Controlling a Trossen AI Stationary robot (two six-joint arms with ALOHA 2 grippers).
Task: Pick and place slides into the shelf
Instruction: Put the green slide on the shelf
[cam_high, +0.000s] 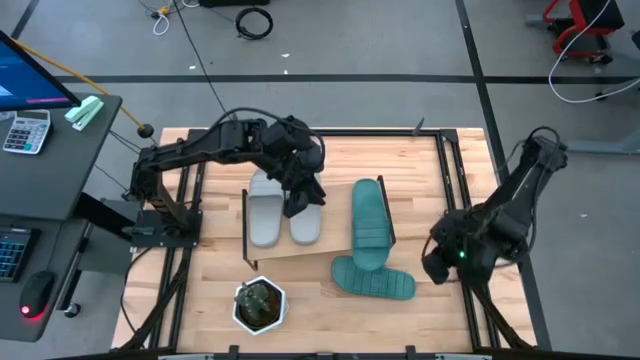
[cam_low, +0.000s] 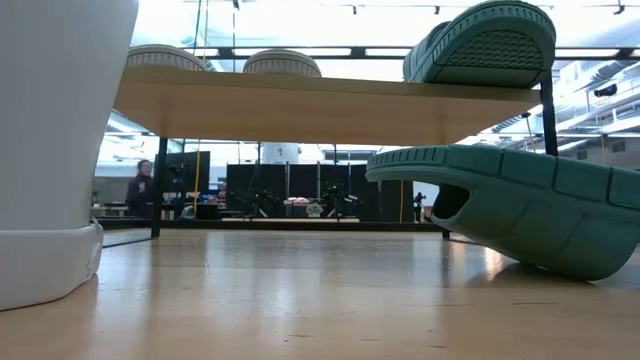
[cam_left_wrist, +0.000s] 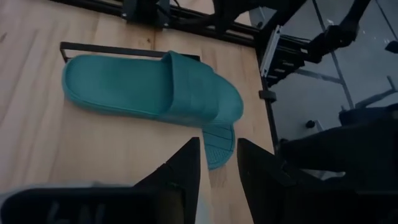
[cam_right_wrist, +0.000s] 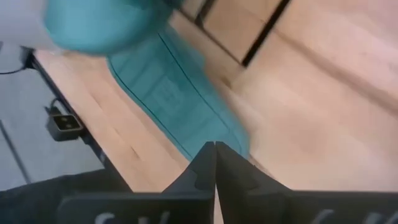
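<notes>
Two light grey slides (cam_high: 265, 212) (cam_high: 306, 222) lie side by side on the shelf (cam_high: 300, 250), a low wooden board with black legs. One teal slide (cam_high: 369, 222) (cam_left_wrist: 149, 93) lies on the board's right part. The other teal slide (cam_high: 375, 280) (cam_low: 530, 210) rests tilted on the table in front of the shelf, with both ends clear of the board's edge. My left gripper (cam_high: 305, 200) (cam_left_wrist: 217, 168) hovers open over the right grey slide. My right gripper (cam_high: 432, 268) (cam_right_wrist: 214, 155) is shut beside the table-level teal slide (cam_right_wrist: 180, 99), off its right end.
A small plant in a white pot (cam_high: 259, 305) (cam_low: 50, 150) stands near the table's near edge, left of the tilted teal slide. Black frame rails (cam_high: 455, 180) run along the table's sides. Bare board shows between the grey pair and the teal slide.
</notes>
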